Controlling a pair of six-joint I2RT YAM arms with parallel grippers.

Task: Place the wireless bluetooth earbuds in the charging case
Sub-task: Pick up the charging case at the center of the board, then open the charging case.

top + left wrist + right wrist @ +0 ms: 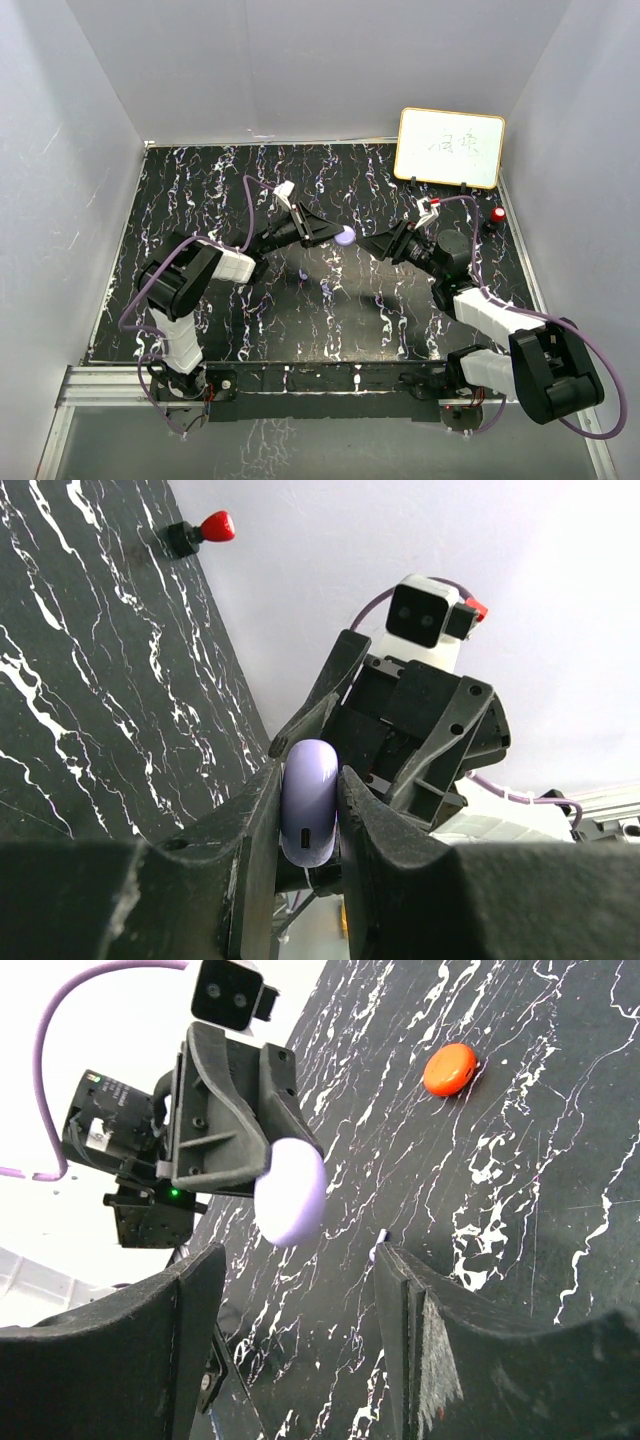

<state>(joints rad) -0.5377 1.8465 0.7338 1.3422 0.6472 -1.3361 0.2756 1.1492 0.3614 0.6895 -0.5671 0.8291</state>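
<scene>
1. Top external view shows both arms reaching over the middle of the table (200,200). The left end effector (340,236) and the right end effector (374,243) point tip to tip, near each other but apart.
2. The left end effector is closed on the case (308,815), which is pale purple and rounded. Its two fingers (250,840) press the case from both sides and hold it above the table.
3. In the left wrist view the case stands on its edge between these fingers. A small dark slot is on the narrow side that faces the camera.
4. The right end effector is open. Its fingers (195,1300) are wide apart and hold nothing.
5. The case is just ahead of the right end effector's tips, about in line with the gap between them, and does not touch them.
6. A red-orange disc (449,1068) lies flat on the table, well beyond the right end effector and past the case.
7. A red knob on a black base (205,530) stands on the table behind the right end effector, close to the side wall.
8. A whiteboard (450,148) with a yellow frame stands at the far edge of the table, also behind the right end effector.
9. The earbuds are too small for me to tell in any view, and the case is closed.
</scene>
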